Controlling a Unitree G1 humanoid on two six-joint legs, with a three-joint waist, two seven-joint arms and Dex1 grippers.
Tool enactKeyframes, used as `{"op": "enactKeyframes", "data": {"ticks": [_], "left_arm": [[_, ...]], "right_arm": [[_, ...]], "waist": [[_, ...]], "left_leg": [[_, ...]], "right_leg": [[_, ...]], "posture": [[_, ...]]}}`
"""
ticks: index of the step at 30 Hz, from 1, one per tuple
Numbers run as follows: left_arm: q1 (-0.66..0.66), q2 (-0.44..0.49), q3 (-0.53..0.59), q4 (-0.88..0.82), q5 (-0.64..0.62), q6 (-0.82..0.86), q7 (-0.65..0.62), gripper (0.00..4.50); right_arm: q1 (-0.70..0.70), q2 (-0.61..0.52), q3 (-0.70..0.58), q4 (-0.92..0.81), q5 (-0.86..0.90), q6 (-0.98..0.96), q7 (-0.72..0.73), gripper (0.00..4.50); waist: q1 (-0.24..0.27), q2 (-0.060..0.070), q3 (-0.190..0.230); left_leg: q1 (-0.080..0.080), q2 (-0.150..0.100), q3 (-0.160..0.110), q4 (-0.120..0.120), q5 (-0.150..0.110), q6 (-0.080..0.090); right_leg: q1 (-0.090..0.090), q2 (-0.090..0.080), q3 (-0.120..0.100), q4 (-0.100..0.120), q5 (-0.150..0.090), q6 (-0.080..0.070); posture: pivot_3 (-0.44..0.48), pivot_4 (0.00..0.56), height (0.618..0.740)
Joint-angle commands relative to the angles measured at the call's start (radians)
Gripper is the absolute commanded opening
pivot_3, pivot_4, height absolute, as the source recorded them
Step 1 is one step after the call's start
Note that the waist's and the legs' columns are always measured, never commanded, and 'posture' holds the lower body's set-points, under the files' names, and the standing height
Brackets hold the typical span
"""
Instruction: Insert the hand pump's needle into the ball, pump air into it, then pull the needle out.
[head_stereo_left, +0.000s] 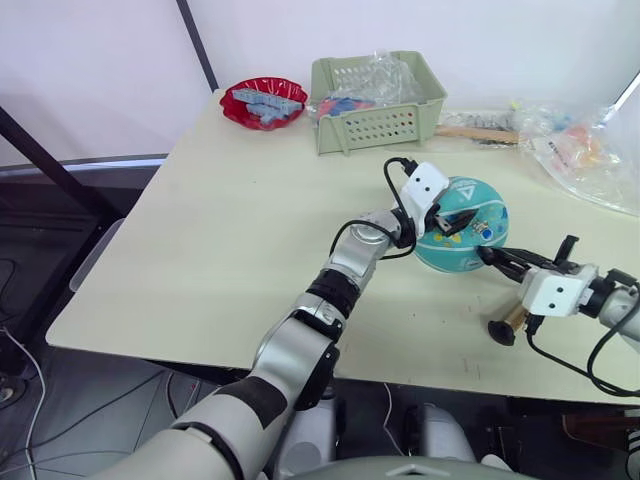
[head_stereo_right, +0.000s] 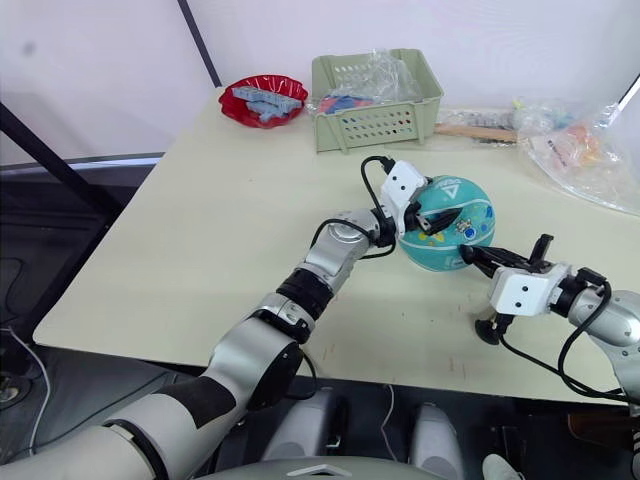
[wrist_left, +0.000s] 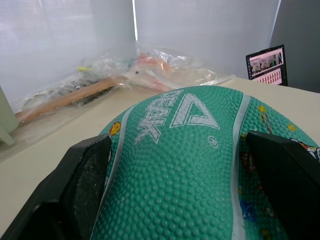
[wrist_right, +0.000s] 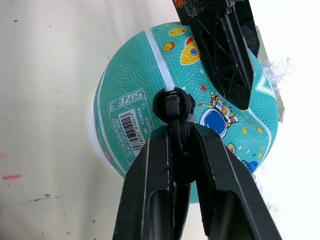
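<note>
While the left gripper (head_stereo_left: 447, 222) clasps the ball (head_stereo_left: 466, 240), the right gripper (head_stereo_left: 492, 256) pinches the needle (wrist_right: 174, 106) against it.

Pebbled matt rubber ball (wrist_left: 190, 165), glossy red bowl (head_stereo_left: 263, 103), smooth matt table (head_stereo_left: 220, 240)

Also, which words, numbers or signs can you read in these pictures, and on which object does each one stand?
"PEAK", with a triangle logo: white print on the ball.
"SIZE 3": white box on the ball, above the barcode sticker.
Barcode digits: too small to read.
Screen behind the table: text too small to read.
</note>
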Motion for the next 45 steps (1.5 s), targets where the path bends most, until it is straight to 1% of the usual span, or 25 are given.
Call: {"op": "enactKeyframes", "data": {"ticks": [1, 9, 12, 15, 17, 18, 20, 22, 26, 29, 33, 36, 37, 40, 43, 44, 45], "left_arm": [[0.079, 0.032, -0.010, 0.199, 0.074, 0.081, 0.094, 4.50], [0.082, 0.024, -0.021, 0.202, 0.072, 0.075, 0.090, 4.50], [0.081, 0.021, -0.020, 0.203, 0.069, 0.071, 0.087, 4.50], [0.083, 0.016, -0.015, 0.200, 0.067, 0.065, 0.072, 4.50], [0.084, 0.014, -0.011, 0.194, 0.065, 0.062, 0.065, 4.50], [0.085, 0.012, -0.009, 0.189, 0.063, 0.061, 0.062, 4.50], [0.086, 0.009, -0.003, 0.177, 0.056, 0.057, 0.052, 4.50], [0.086, 0.006, 0.000, 0.167, 0.053, 0.055, 0.041, 4.50], [0.086, -0.002, 0.018, 0.137, 0.038, 0.053, 0.010, 4.50], [0.087, -0.007, 0.028, 0.102, 0.024, 0.051, -0.019, 4.50], [0.091, -0.010, 0.039, 0.049, 0.006, 0.058, -0.055, 4.50], [0.091, -0.005, 0.043, -0.008, -0.007, 0.068, -0.085, 4.50], [0.090, -0.003, 0.046, -0.031, -0.015, 0.076, -0.093, 4.50], [0.083, 0.003, 0.056, -0.089, -0.038, 0.091, -0.123, 4.50], [0.068, 0.015, 0.061, -0.155, -0.054, 0.109, -0.160, 4.50], [0.065, 0.018, 0.061, -0.173, -0.057, 0.114, -0.170, 4.50], [0.059, 0.023, 0.064, -0.196, -0.064, 0.125, -0.183, 4.50]], "right_arm": [[0.025, -0.026, -0.066, -0.141, 0.049, -0.050, 0.014, 0.05], [0.043, -0.028, -0.085, -0.160, 0.056, -0.032, 0.025, 0.05], [0.047, -0.028, -0.092, -0.158, 0.060, -0.034, 0.031, 0.05], [0.048, -0.028, -0.098, -0.142, 0.065, -0.041, 0.032, 0.05], [0.049, -0.022, -0.099, -0.131, 0.068, -0.043, 0.030, 0.05], [0.051, -0.018, -0.100, -0.125, 0.070, -0.043, 0.029, 0.05], [0.059, -0.008, -0.103, -0.115, 0.078, -0.038, 0.024, 0.05], [0.063, 0.005, -0.108, -0.107, 0.092, -0.021, 0.015, 0.05], [0.063, 0.043, -0.108, -0.083, 0.105, 0.020, -0.012, 0.05], [0.065, 0.074, -0.099, -0.052, 0.078, 0.035, -0.044, 0.05], [0.056, 0.112, -0.091, -0.016, 0.043, 0.040, -0.091, 0.05], [0.043, 0.142, -0.100, 0.002, 0.041, 0.064, -0.128, 0.05], [0.038, 0.151, -0.102, 0.005, 0.044, 0.072, -0.137, 0.05], [0.028, 0.169, -0.106, 0.009, 0.052, 0.095, -0.158, 0.05], [0.009, 0.182, -0.113, 0.025, 0.055, 0.114, -0.185, 0.05], [0.002, 0.185, -0.116, 0.030, 0.056, 0.120, -0.194, 0.05], [-0.006, 0.186, -0.122, 0.038, 0.058, 0.127, -0.203, 0.05]], "waist": [[0.000, 0.000, 0.000], [-0.006, 0.001, -0.005], [-0.015, -0.008, -0.016], [-0.025, -0.018, -0.020], [-0.030, -0.024, -0.021], [-0.030, -0.024, -0.021], [-0.030, -0.026, -0.021], [-0.029, -0.026, -0.021], [-0.028, -0.025, -0.022], [-0.027, -0.024, -0.022], [-0.028, -0.019, -0.023], [-0.028, -0.017, -0.023], [-0.028, -0.017, -0.023], [-0.028, -0.010, -0.020], [-0.028, -0.007, -0.017], [-0.029, -0.005, -0.017], [-0.029, -0.004, -0.016]], "left_leg": [[0.000, 0.000, -0.001, 0.000, 0.000, 0.000], [0.001, -0.003, 0.001, 0.000, -0.001, 0.001], [0.007, -0.007, 0.009, 0.001, -0.005, 0.009], [0.019, -0.009, 0.011, 0.001, -0.008, 0.013], [0.023, -0.009, 0.012, 0.001, -0.008, 0.013], [0.028, -0.009, 0.013, 0.001, -0.009, 0.013], [0.032, -0.009, 0.017, 0.001, -0.011, 0.014], [0.033, -0.009, 0.020, 0.000, -0.012, 0.016], [0.033, -0.009, 0.025, 0.000, -0.013, 0.018], [0.032, -0.009, 0.026, 0.000, -0.013, 0.018], [0.029, -0.009, 0.025, 0.000, -0.015, 0.020], [0.024, -0.009, 0.024, 0.000, -0.016, 0.021], [0.019, -0.009, 0.022, 0.000, -0.016, 0.021], [0.014, -0.009, 0.018, -0.001, -0.016, 0.021], [0.010, -0.009, 0.015, -0.002, -0.015, 0.021], [0.008, -0.009, 0.015, -0.001, -0.015, 0.020], [0.001, -0.009, 0.014, -0.001, -0.013, 0.016]], "right_leg": [[0.000, 0.000, 0.000, 0.000, 0.000, 0.000], [0.001, -0.002, 0.002, 0.000, -0.001, 0.001], [0.001, -0.005, 0.017, 0.000, -0.003, 0.003], [0.004, -0.005, 0.028, 0.000, -0.002, 0.007], [0.004, -0.008, 0.029, 0.000, 0.000, 0.011], [0.004, -0.012, 0.028, 0.000, 0.003, 0.013], [0.003, -0.017, 0.026, 0.000, 0.003, 0.013], [0.002, -0.019, 0.026, 0.000, 0.005, 0.014], [-0.001, -0.021, 0.028, 0.000, 0.010, 0.011], [-0.001, -0.022, 0.027, 0.000, 0.010, 0.010], [-0.003, -0.023, 0.025, -0.003, 0.010, 0.010], [-0.005, -0.023, 0.023, -0.006, 0.010, 0.009], [-0.009, -0.023, 0.021, -0.008, 0.011, 0.009], [-0.009, -0.022, 0.016, -0.014, 0.012, 0.007], [-0.009, -0.022, 0.013, -0.016, 0.012, 0.007], [-0.011, -0.021, 0.012, -0.016, 0.012, 0.007], [-0.018, -0.021, 0.012, -0.016, 0.012, 0.007]], "posture": [[0.000, 0.150, 0.738], [0.000, 0.150, 0.738], [0.000, 0.150, 0.738], [0.000, 0.150, 0.738], [0.000, 0.150, 0.738], [0.000, 0.150, 0.738], [0.000, 0.150, 0.738], [0.000, 0.150, 0.738], [0.000, 0.150, 0.738], [0.000, 0.150, 0.738], [0.000, 0.150, 0.738], [0.000, 0.150, 0.738], [0.000, 0.150, 0.738], [0.000, 0.150, 0.738], [0.000, 0.150, 0.738], [0.000, 0.150, 0.738], [0.000, 0.150, 0.738]]}}
